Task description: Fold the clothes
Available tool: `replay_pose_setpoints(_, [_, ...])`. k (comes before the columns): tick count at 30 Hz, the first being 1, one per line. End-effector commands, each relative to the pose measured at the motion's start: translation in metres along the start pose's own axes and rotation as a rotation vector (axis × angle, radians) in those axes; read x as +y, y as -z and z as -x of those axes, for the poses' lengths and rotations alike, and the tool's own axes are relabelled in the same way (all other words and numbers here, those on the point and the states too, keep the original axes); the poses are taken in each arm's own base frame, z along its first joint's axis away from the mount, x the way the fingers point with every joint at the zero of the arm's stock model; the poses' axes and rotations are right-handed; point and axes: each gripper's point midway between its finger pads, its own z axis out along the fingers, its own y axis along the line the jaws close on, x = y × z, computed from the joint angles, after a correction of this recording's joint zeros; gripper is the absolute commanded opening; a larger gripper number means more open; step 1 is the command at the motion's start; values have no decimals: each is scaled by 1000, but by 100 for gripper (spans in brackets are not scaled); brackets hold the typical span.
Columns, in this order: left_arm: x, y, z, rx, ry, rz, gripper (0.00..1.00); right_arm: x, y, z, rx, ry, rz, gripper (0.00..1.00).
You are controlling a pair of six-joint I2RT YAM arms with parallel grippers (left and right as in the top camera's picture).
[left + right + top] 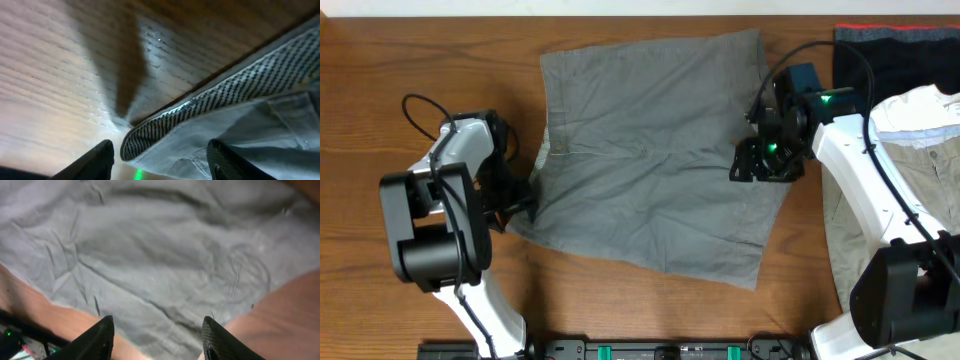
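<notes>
The clothes, a pair of grey shorts [650,150], lie spread flat across the middle of the wooden table [380,60]. My left gripper [523,196] is low at their left edge. In the left wrist view that gripper [161,145] is open, and the waistband corner with its striped lining [225,95] pokes in between the fingers without being pinched. My right gripper [760,162] hovers over the shorts' right edge. Seen from the right wrist, it [157,319] stands open above wrinkled grey cloth [160,245], holding nothing.
A black garment with a red edge [900,55] lies at the back right. Pale beige trousers [920,135] lie under the right arm along the right side. Bare wood shows to the left of and in front of the shorts.
</notes>
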Motion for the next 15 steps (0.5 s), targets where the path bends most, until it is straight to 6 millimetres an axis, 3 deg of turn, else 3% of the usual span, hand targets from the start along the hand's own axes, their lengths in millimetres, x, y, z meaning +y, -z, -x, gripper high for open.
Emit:
replay_pose_setpoints(1, [-1,-22,6,-14,-18,-8,48,-4,-5,-12,35,-35,-9,55])
replay_pose_setpoints(6, [-26,-37,2,-9,-50,-159,10,-10,-14,-25,81,-63,-20,55])
replay_pose_setpoints(11, [-31,-36,2,-8,-51,-190,6,-27,-24,-43,136,-131,-103,55])
replay_pose_setpoints(15, [-34,-30,0,-12,-52,-218,6,-39,-41,-70,217,-218,-137,53])
